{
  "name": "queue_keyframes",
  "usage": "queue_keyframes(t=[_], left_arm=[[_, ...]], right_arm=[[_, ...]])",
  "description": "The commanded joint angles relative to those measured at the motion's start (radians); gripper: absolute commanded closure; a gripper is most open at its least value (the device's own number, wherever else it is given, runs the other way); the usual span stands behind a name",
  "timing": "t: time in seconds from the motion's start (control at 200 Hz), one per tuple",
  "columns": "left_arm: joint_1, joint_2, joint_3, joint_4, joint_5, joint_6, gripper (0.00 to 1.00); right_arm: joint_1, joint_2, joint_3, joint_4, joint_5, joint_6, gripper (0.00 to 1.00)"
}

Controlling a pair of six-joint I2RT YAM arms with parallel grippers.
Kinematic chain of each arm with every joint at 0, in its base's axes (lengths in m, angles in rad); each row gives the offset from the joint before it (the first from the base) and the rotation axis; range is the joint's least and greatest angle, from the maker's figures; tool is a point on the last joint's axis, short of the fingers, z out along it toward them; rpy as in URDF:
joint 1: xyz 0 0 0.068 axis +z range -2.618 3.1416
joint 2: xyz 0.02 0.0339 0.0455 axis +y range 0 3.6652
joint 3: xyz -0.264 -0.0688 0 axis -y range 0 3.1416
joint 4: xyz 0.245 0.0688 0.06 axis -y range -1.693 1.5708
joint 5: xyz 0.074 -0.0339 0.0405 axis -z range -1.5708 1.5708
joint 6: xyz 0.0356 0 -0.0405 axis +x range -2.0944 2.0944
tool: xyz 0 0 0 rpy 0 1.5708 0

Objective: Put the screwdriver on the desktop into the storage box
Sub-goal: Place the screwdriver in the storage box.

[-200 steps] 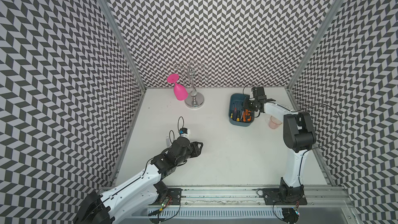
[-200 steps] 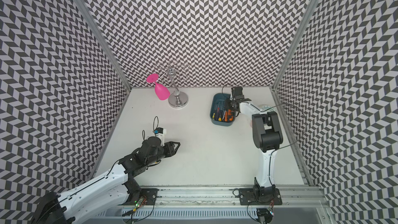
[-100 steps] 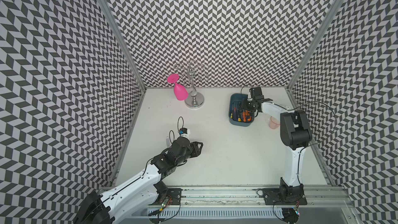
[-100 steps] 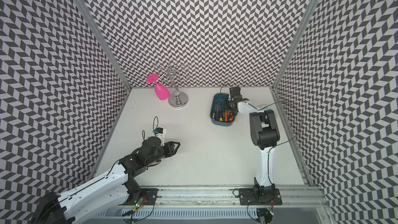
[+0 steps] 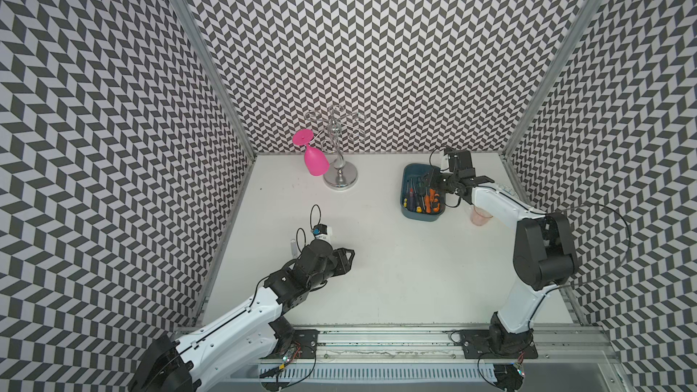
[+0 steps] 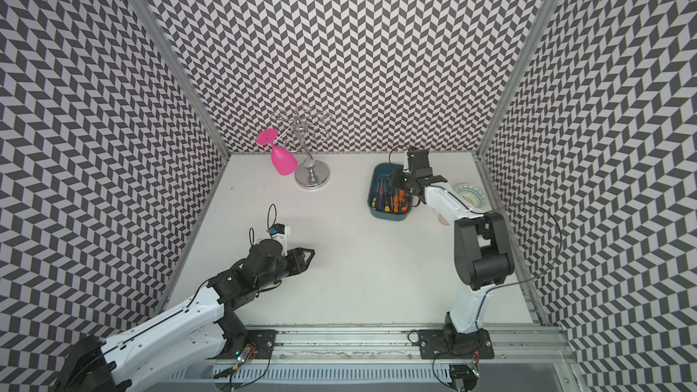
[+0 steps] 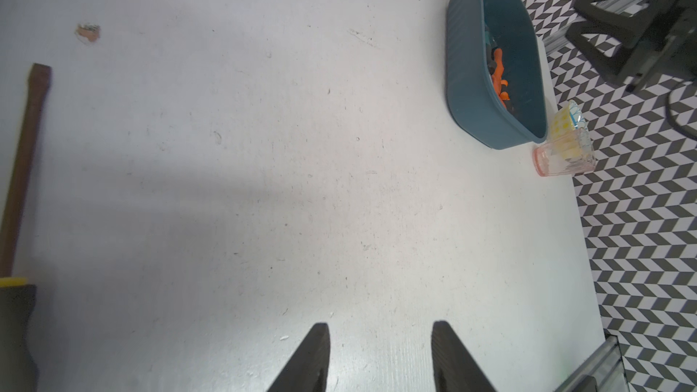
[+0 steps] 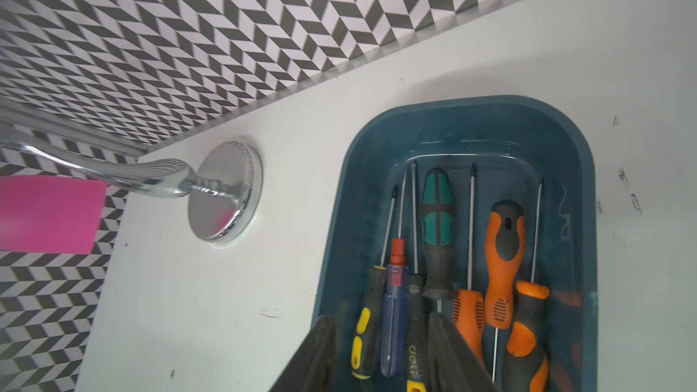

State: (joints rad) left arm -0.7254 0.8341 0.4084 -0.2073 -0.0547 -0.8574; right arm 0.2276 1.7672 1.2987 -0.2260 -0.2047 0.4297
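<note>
- Left hand (image 5: 350, 257) hovers low over the near-left part of the surface (image 5: 396, 269), its jaws partly apart with nothing between them.
- One screwdriver (image 7: 19, 190) lies flat on the surface just beside that hand, caught at the edge of the left wrist view. It has a dull brown shaft, a yellow collar and a dark handle. It is well apart from the box, so I judge it to be the piece left to move.
- To take it well, the left hand should turn until its jaws straddle the handle crosswise. It should then come down close to the surface and close near the collar, where the tool should balance rather than tip on lifting.
- Further back, a pink wine glass (image 5: 315, 160) hangs upside down from a chrome rack (image 5: 340, 178). The carry should pass in front of both.
- The storage box (image 5: 422, 216) sits at the back right and holds other screwdrivers (image 8: 503, 258) lying side by side along its length.
- The right hand (image 8: 380, 318) hangs over the box, jaws partly apart above a blue handle (image 8: 394, 307) and a black handle (image 8: 416, 318). Neither looks pinched, so I read it as holding nothing.
- That hand should rise straight up before the left arm arrives, so that no finger hooks a handle.
- The last tool should go in parallel to the others and be lowered close before release.
- A pinkish tumbler (image 5: 481, 216) and a patterned bowl (image 6: 469, 194) stand just right of the box and are best avoided.
</note>
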Motion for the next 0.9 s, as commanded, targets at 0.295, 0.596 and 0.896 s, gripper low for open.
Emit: queue_keyframes(t=[0.295,0.596,0.896], left_arm=[[0.022,0.017,0.089,-0.213,-0.162,-0.061,0.4],[0.04,0.031,0.108,-0.365,-0.263,-0.169,0.34],[0.06,0.134,0.143,-0.498,-0.311,-0.236,0.3]], right_arm=[[0.079,-0.293,-0.332,0.161,-0.094,0.033,0.52],[0.144,-0.449,-0.559,0.233,-0.165,0.024,0.49],[0.16,-0.503,-0.672,0.266,-0.177,0.008,0.49]])
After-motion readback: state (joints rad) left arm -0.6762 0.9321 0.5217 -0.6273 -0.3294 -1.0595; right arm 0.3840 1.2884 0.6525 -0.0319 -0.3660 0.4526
